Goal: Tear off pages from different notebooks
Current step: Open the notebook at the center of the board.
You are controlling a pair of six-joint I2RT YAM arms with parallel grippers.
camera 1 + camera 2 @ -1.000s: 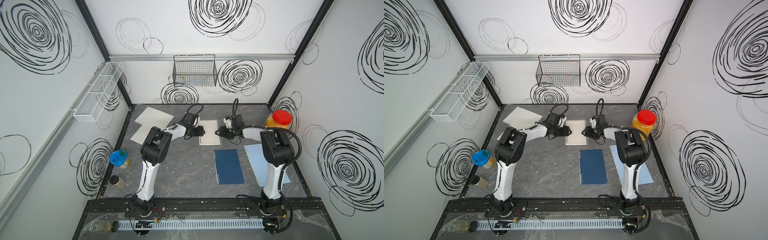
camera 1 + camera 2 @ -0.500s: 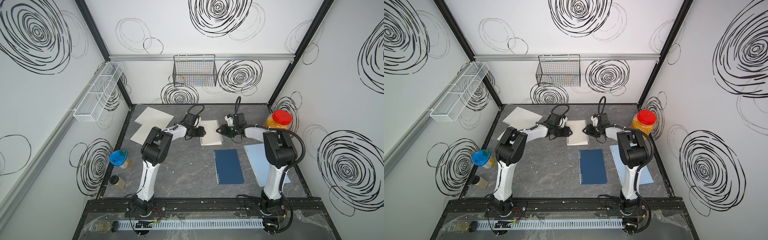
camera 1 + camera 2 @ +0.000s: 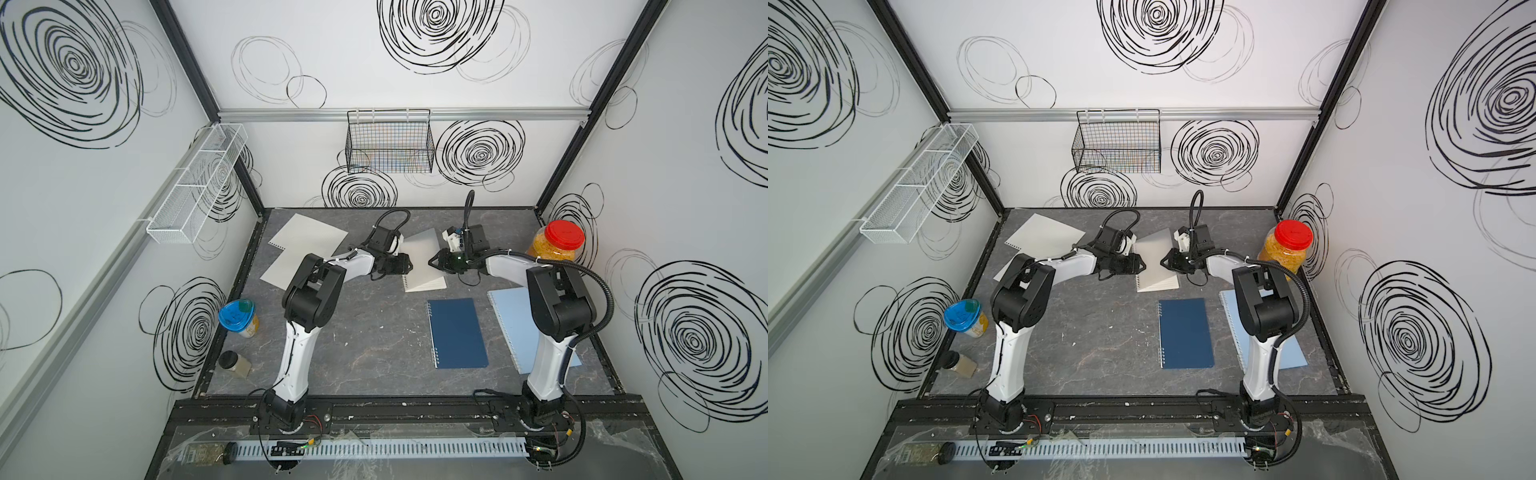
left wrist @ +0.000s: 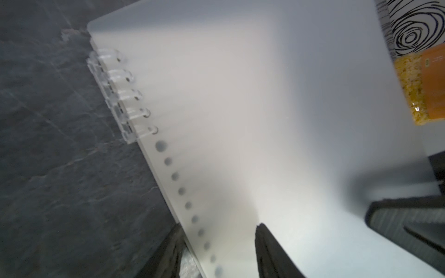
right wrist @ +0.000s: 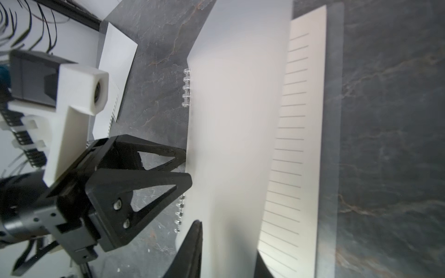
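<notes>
- Foreground, 4 o'clock on the table (image 3: 374, 365): navy notebook (image 3: 457, 332), closed and flat. The light-blue notebook (image 3: 511, 328) lies just beside it at 3 o'clock, partly hidden by the right arm. Neither is touched.
- Centre-far, 1 o'clock: frosted-cover notebook (image 3: 426, 284), the one in hand. Its frosted cover (image 3: 419, 249) stands raised and bowed off the top lined page (image 5: 296, 144), hinged on the clear rings (image 4: 120, 96).
- Ring edge, the notebook's 9 o'clock side: left gripper (image 3: 409, 266), jaws apart, with its fingers (image 5: 178, 156) set either side of that edge. No squeeze is evident.
- Free edge, the notebook's 3 o'clock side: right gripper (image 3: 432, 262), whose fingers (image 5: 192, 250) flank the lifted cover. Whether they have pinched it cannot be told.
- Far left, 10 o'clock: two loose pages (image 3: 309, 237), overlapping and well apart from all three notebooks.
- Step, as judged: the third notebook is being opened, and no page of it looks torn yet. The next move calls for folding the cover fully over. One page should then be taken by its free edge while the ring edge is held down.
- Change over the last second: the notebook then lay closed and flat between the two grippers. The cover is now lifted, and the right jaws have narrowed.
</notes>
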